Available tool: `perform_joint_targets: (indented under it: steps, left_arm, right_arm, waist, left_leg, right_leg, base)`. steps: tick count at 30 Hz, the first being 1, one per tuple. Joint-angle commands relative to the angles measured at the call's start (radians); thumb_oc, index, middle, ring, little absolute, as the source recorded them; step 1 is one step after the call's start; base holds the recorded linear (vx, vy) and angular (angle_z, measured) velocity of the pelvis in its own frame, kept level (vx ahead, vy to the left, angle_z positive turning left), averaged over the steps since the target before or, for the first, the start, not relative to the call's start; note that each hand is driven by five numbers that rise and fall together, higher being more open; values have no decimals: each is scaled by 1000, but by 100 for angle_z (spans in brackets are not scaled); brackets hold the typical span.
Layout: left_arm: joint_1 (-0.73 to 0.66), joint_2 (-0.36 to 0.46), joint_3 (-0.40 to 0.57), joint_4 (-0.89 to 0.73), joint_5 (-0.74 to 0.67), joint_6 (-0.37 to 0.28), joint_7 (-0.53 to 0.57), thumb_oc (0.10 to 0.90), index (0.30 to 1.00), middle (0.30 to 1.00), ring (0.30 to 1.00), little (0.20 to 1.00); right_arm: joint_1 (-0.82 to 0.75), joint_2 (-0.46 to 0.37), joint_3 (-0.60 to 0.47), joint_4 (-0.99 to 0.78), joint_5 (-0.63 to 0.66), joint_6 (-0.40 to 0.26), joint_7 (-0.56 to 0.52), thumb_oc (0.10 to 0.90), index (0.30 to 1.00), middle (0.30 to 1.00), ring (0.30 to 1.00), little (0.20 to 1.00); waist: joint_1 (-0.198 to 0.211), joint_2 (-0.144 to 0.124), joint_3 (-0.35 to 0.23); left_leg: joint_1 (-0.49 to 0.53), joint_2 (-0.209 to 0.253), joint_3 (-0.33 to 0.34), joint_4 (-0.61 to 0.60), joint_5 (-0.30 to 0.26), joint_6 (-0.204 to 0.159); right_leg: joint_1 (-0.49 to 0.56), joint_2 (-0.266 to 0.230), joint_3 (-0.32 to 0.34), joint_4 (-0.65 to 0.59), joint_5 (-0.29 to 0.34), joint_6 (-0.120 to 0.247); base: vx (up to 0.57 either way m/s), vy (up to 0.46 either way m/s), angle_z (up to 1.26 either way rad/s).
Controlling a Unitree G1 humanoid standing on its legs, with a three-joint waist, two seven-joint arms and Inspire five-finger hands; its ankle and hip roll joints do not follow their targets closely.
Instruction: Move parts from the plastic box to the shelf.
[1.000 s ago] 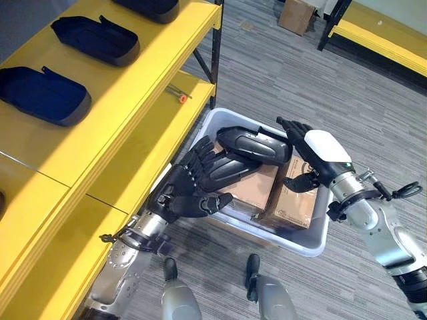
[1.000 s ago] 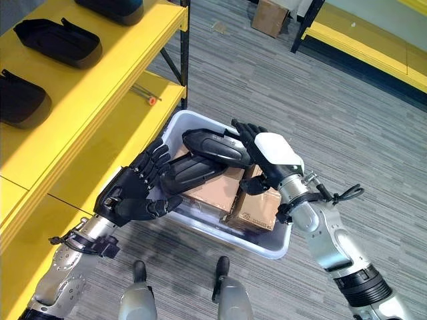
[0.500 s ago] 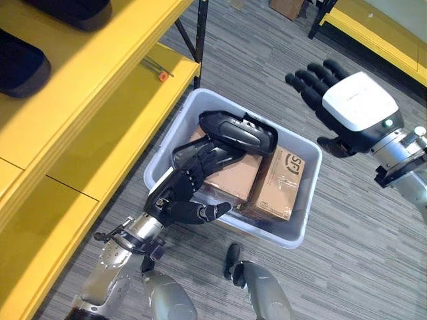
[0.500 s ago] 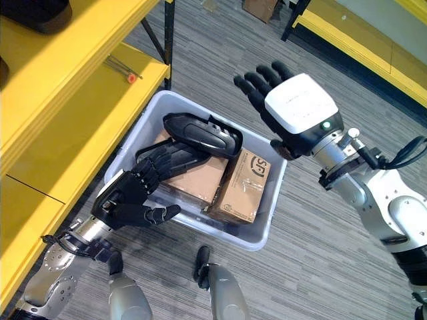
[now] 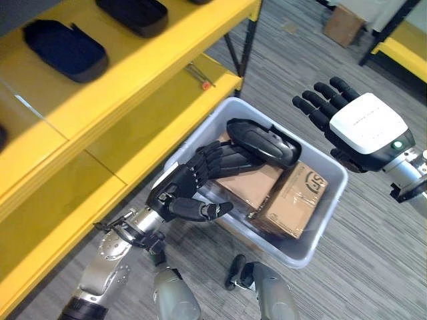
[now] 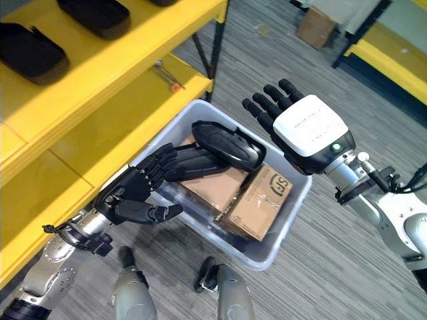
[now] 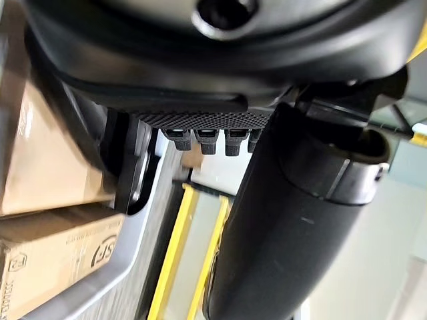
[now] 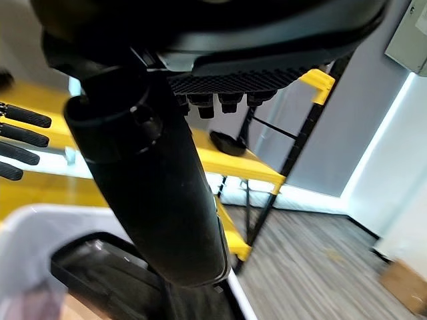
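Straight left hand [image 5: 190, 190] fingers [image 5: 223, 157] atop black part; right hand [image 5: 360, 128] spread.

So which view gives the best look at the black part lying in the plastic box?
The left eye view: the black part lies whole across the cardboard boxes in the plastic box. The right eye view shows the same. The right wrist view catches a bit behind the thumb; the left wrist view shows cartons.

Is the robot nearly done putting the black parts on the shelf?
Not quite. Some black parts already lie on the yellow shelf, so that bit looks done. Right now the left hand reaches into the box with straight fingers against a black part, not gripping it. The right hand hangs open above the box. That part is not yet lifted out and shelved.
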Motion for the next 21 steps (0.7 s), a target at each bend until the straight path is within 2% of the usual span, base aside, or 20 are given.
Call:
perform_joint_targets:
  steps: [1,3,4,7,11,17,21]
  left_arm:
    - [-20,-25,-10,-133,-71,-95,-51,900,1000,1000,1000,1000]
    - [1,-30,2,-155,-68,-84,-39,900,1000,1000,1000,1000]
    - [20,-30,16,-165,-62,-73,-46,900,1000,1000,1000,1000]
    - [55,-36,32,-174,-27,-74,-59,900,1000,1000,1000,1000]
    - [69,-36,30,-170,-20,-84,-21,900,1000,1000,1000,1000]
    - [96,-29,44,-168,-30,-85,-23,900,1000,1000,1000,1000]
    - [112,-27,42,-161,-40,-119,-19,900,1000,1000,1000,1000]
  right_arm:
    - [-98,10,-20,-4,-1,-4,-64,900,1000,1000,1000,1000]
    - [-118,53,19,-9,-17,7,-59,900,1000,1000,1000,1000]
    - [-129,80,41,-20,-23,26,-44,900,1000,1000,1000,1000]
    - [-140,127,76,-26,-28,29,-37,900,1000,1000,1000,1000]
    - [-150,165,108,-32,-17,20,-16,900,1000,1000,1000,1000]
    - [-157,164,127,-35,-2,10,20,900,1000,1000,1000,1000]
    - [-168,147,147,-29,0,8,26,900,1000,1000,1000,1000]
  waist:
    - [-26,-8,-89]
    - [-7,-10,-100]
    - [3,-10,-111]
    - [8,-26,-142]
    - [10,-40,-174]
    - [23,-59,-192]
    - [30,-76,-187]
  left_leg:
    - [14,-59,-7,84,-53,6]
    - [15,-175,-39,107,-133,55]
    - [33,-196,-42,74,-135,70]
    - [65,-213,-43,33,-145,91]
    - [93,-231,-39,5,-156,104]
    - [110,-241,-30,-8,-172,113]
    - [104,-239,-22,11,-185,116]
  right_leg:
    - [137,2,62,-211,112,96]
    - [148,4,108,-267,156,121]
    - [148,4,110,-276,173,137]
    - [166,17,121,-324,197,143]
    - [192,24,122,-364,214,148]
    - [216,28,120,-403,227,149]
    - [221,30,117,-415,233,146]
  base:
    - [65,43,-15]
    - [88,90,-14]
    - [121,93,-23]
    - [105,69,-39]
    - [120,103,-3]
    - [65,67,-4]
    - [-7,82,-3]
